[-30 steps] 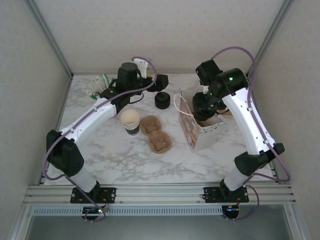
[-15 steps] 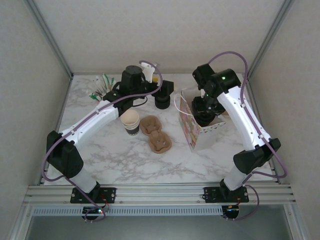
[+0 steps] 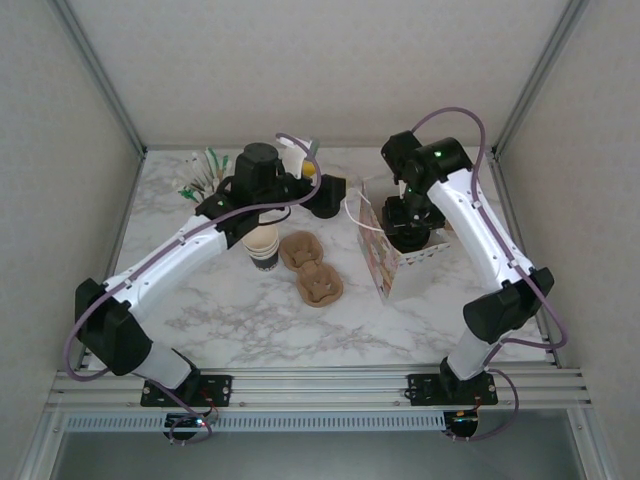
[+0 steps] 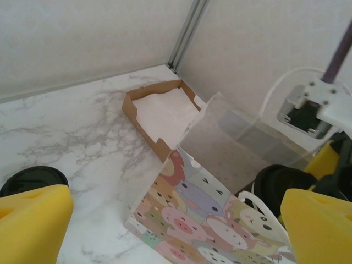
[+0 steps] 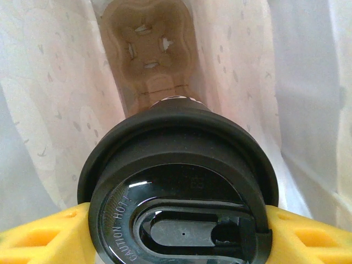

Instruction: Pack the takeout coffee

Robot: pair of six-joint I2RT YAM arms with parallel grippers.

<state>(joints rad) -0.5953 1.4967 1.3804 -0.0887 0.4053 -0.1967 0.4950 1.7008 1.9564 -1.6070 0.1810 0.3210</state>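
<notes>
Fingers (image 5: pixel 38 239) of right gripper (image 3: pixel 410 224), pointing down into the bag (image 3: pixel 376 256) on marble table (image 3: pixel 240 320), clamp the takeout coffee (image 5: pixel 179 181); left gripper (image 4: pixel 176 223) spread.

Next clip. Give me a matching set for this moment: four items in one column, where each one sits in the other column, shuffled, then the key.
Items
1. takeout coffee
2. stack of lidless cups
3. pulp carrier
4. cardboard tray of napkins

Places
A. lying beyond the cartoon paper bag, near the back corner
B. at the bottom of the bag
C. gripped between the right fingers, inside the bag
D. standing on the table, outside the bag

Pairs: 1-C, 2-D, 3-B, 4-A
</notes>
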